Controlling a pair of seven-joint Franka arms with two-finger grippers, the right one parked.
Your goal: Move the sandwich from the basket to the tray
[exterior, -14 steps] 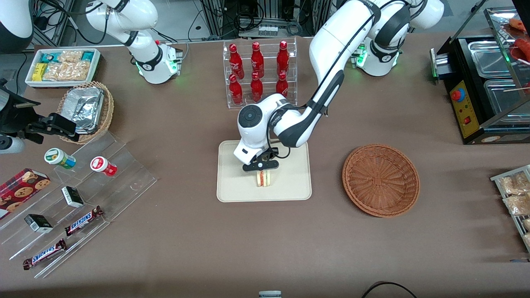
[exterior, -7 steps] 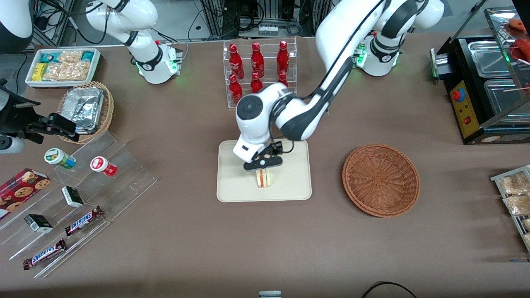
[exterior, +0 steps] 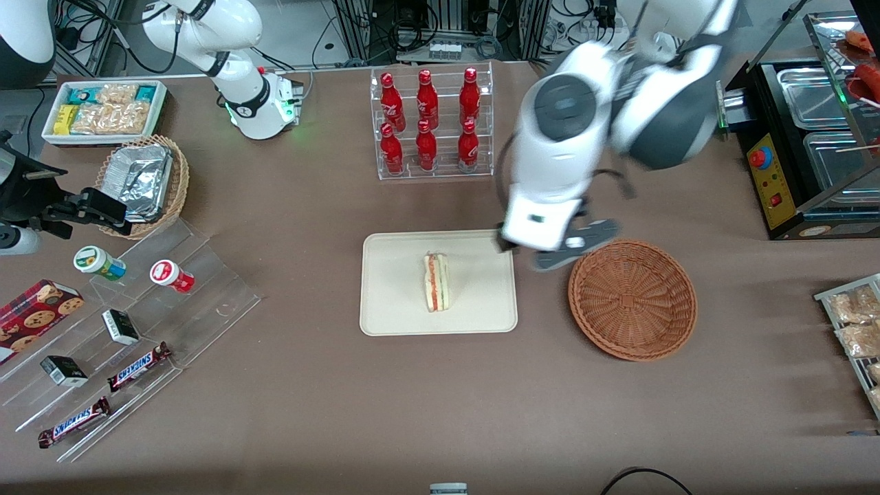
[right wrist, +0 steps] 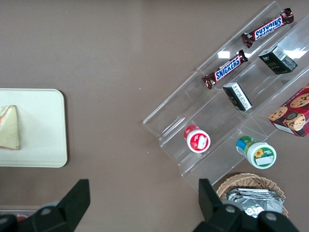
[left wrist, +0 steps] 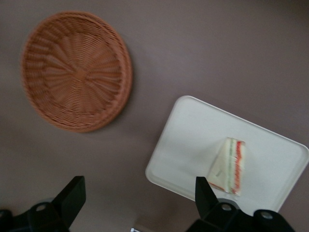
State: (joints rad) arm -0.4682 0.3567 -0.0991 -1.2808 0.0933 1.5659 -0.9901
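The sandwich (exterior: 437, 282) lies on the cream tray (exterior: 399, 306), cut edge with red, orange and green layers showing. It also shows in the left wrist view (left wrist: 229, 164) on the tray (left wrist: 193, 140), and in the right wrist view (right wrist: 9, 128). The reddish-brown basket (exterior: 632, 299) is empty beside the tray, toward the working arm's end; it also shows in the left wrist view (left wrist: 77, 70). My left gripper (exterior: 543, 251) hangs high above the table between tray and basket. It (left wrist: 139, 188) is open and holds nothing.
A clear rack of red bottles (exterior: 430, 124) stands farther from the front camera than the tray. A stepped acrylic display (exterior: 137, 323) with snacks, a tan basket of foil trays (exterior: 141, 182) and a white bin (exterior: 103, 110) lie toward the parked arm's end. A black machine (exterior: 811, 151) stands at the working arm's end.
My left gripper let go of the sandwich, rose and swung off the tray toward the basket. The sandwich stays on the tray, now fully in view.
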